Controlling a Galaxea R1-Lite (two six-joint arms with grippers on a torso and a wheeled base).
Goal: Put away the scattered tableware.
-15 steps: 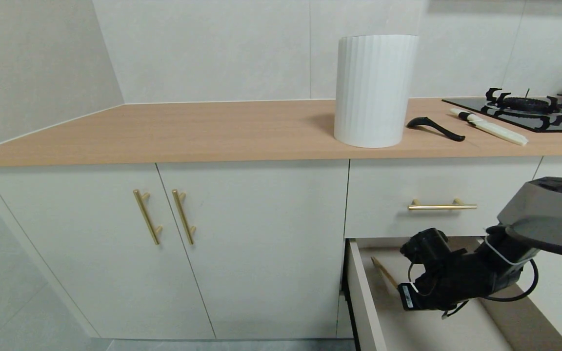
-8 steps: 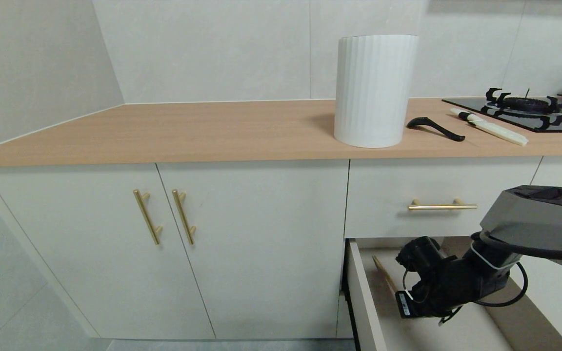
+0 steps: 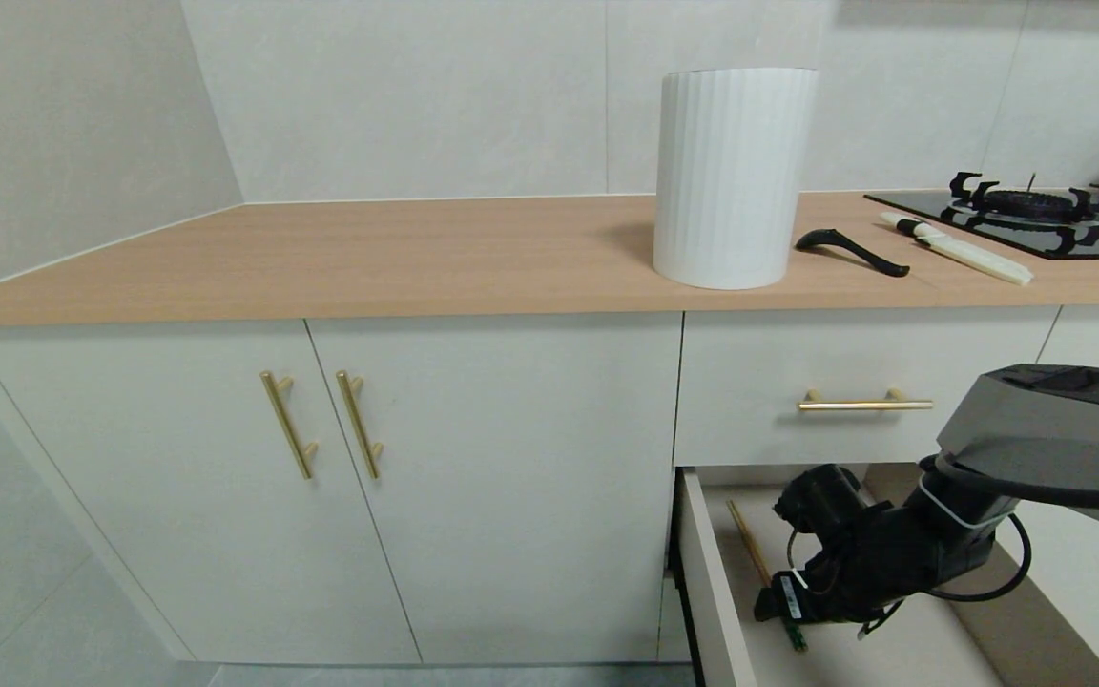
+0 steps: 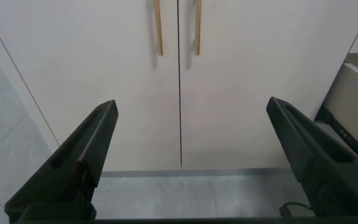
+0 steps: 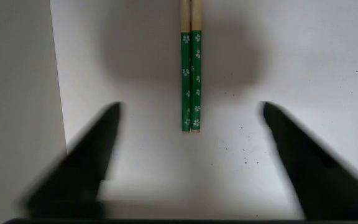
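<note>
Two chopsticks (image 5: pixel 191 68), pale wood with green flowered ends, lie side by side on the floor of the open drawer (image 3: pixel 710 572), near its left wall. The right claw (image 5: pixel 190 112) hangs above them, fingers apart; the left claw (image 4: pixel 191 106) gapes too. A ribbed white canister (image 3: pixel 731 176) stands on the wooden bench (image 3: pixel 416 258), with a tiled wall (image 3: pixel 416 95) behind

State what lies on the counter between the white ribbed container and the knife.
A black curved utensil lies between the container and the knife; the head view shows it.
</note>
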